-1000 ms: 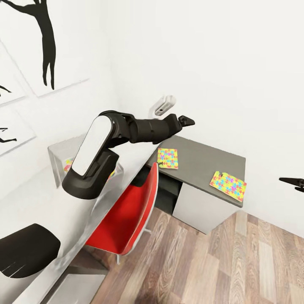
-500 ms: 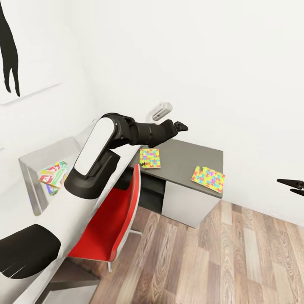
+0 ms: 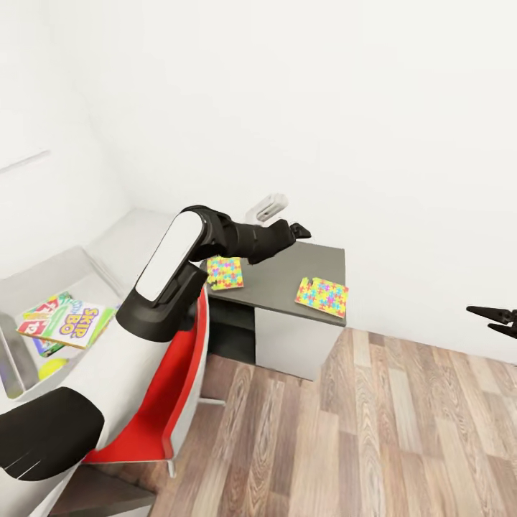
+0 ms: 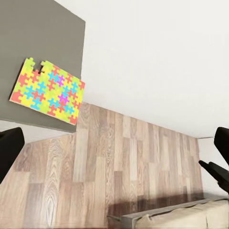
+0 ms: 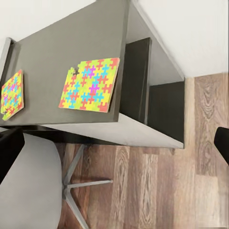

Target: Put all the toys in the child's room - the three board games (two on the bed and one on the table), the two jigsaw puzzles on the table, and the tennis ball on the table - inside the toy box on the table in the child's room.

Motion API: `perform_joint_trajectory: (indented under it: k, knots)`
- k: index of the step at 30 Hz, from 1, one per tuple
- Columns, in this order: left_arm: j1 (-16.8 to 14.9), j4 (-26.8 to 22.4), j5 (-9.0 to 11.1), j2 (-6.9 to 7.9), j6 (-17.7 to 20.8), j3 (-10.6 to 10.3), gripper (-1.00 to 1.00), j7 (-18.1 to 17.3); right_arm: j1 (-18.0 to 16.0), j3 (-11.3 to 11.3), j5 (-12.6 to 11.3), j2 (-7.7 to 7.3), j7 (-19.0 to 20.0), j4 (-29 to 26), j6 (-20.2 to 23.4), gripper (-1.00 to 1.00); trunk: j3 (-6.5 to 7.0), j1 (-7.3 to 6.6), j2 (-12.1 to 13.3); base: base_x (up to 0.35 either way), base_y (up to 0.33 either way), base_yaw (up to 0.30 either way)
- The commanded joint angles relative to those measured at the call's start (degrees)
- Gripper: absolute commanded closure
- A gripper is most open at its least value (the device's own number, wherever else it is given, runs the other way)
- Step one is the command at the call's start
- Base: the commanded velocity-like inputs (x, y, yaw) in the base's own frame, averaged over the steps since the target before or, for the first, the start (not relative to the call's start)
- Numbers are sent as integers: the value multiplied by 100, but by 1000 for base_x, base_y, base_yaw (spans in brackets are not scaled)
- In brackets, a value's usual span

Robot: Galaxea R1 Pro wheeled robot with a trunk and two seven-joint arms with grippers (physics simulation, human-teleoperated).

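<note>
Your left gripper (image 3: 300, 230) hangs above the far edge of the low dark grey desk section (image 3: 283, 278), holding nothing; your right gripper (image 3: 494, 317) sits well off to the right over the wooden plank floor (image 3: 373, 431), its two thin fingers a little apart and also empty. How wide the left fingers stand you cannot tell from the head view, though the left wrist view shows its tips at both edges with only open floor between them.

Two thin square multicoloured jigsaw sheets lie flat on that grey section: one (image 3: 225, 273) near the red chair (image 3: 169, 402), partly under your left forearm, the other (image 3: 322, 296) at the corner nearest the floor, with one edge close to the desk's rim. Your left gripper is plainly the nearer to both; the corner sheet lies below and toward you from it, and the right gripper stands well apart from either.

On the pale desk (image 3: 136, 237) at the left, the shallow pale grey tray (image 3: 64, 262) already holds the bright board game boxes (image 3: 68, 323) and the small yellow-green ball (image 3: 49, 368). My judgement: a flat sheet gives little to grip, so take the corner one by its edge near the rim.
</note>
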Motion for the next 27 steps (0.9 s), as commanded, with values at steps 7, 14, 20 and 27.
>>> perform_joint_trajectory:
  k: [7,14,20,27]
  knots:
    - [129,104,15,35,8,6,-100,82,-11,35,33,13,44,32,34,-100,0,3,-11,0,0,-280]
    - [211,207,6,73,10,20,-100,226,-58,137,28,85,42,272,47,-100,4,3,-11,0,0,-280]
    - [244,275,3,89,-1,60,-100,443,-129,314,32,242,40,484,60,-100,5,3,-11,0,0,-280]
    - [277,382,2,129,-11,91,-100,680,-230,444,28,340,45,712,77,-100,5,3,-11,0,0,-216]
